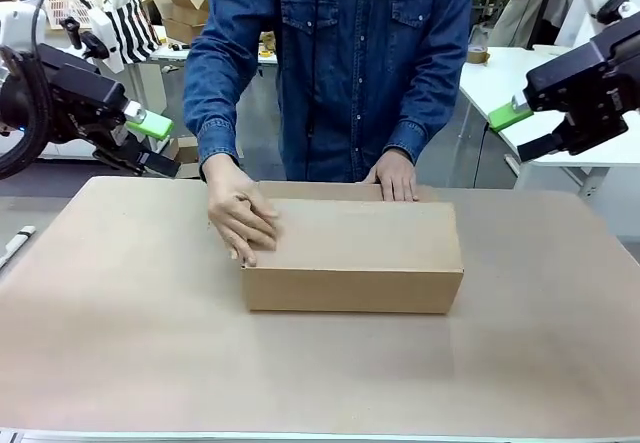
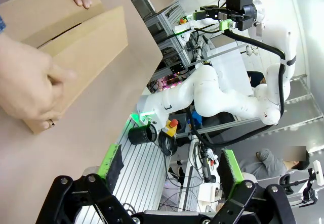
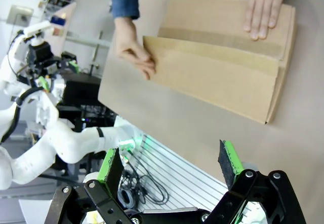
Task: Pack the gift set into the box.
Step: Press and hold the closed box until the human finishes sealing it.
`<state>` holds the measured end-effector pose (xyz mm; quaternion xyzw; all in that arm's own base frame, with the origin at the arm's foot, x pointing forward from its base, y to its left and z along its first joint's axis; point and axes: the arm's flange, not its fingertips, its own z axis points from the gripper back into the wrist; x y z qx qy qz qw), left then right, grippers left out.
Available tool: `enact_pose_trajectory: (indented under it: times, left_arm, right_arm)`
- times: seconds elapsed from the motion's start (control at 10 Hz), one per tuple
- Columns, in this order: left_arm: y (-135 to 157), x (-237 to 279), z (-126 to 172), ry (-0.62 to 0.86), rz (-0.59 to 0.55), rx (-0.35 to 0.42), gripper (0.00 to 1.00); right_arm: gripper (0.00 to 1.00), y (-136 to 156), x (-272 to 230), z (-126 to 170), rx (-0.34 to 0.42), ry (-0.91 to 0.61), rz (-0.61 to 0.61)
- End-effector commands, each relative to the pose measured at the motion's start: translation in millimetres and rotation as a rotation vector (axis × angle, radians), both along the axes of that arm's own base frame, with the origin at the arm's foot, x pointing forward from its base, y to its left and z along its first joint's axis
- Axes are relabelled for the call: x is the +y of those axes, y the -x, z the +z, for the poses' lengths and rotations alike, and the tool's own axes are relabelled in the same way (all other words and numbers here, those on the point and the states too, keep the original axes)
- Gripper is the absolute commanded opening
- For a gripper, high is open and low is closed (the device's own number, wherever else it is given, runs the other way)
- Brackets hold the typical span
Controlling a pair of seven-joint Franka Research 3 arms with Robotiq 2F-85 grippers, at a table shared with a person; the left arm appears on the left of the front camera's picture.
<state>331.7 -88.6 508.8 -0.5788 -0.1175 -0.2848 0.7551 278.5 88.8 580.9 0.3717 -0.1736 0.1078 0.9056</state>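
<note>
The box [image 1: 350,253] lies in the middle of the table with its top flaps folded down. The person's one hand [image 1: 240,218] presses on its left end, the other hand [image 1: 395,175] rests on its far edge. The gift set is hidden. My left gripper [image 1: 152,143] hovers open at the far left, above the table and away from the box. My right gripper [image 1: 522,131] hangs open at the far right, also high and clear. The left wrist view has the box [image 2: 76,47] beyond the open left gripper [image 2: 171,163]. The right wrist view shows the box [image 3: 223,77] past the open right gripper [image 3: 169,163].
The brown table top [image 1: 300,373] has free room in front of and beside the box. A white pen-like item [image 1: 15,243] lies at the left edge. A white table [image 1: 510,78] stands behind on the right, and a small cardboard box [image 1: 185,13] sits in the background.
</note>
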Motion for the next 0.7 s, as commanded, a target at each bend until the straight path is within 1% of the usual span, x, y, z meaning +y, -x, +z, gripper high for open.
enact_pose_trajectory:
  times: [0.0, 0.6]
  left_arm:
    - [1.0, -3.0, 1.8, 0.023, 0.012, 0.008, 1.00]
    - [1.0, -3.0, 1.8, 0.023, 0.012, 0.008, 1.00]
  right_arm:
    - [1.00, -1.9, -1.4, -1.8, -0.016, -0.022, 0.024]
    - [1.00, -1.9, -1.4, -1.8, -0.016, -0.022, 0.024]
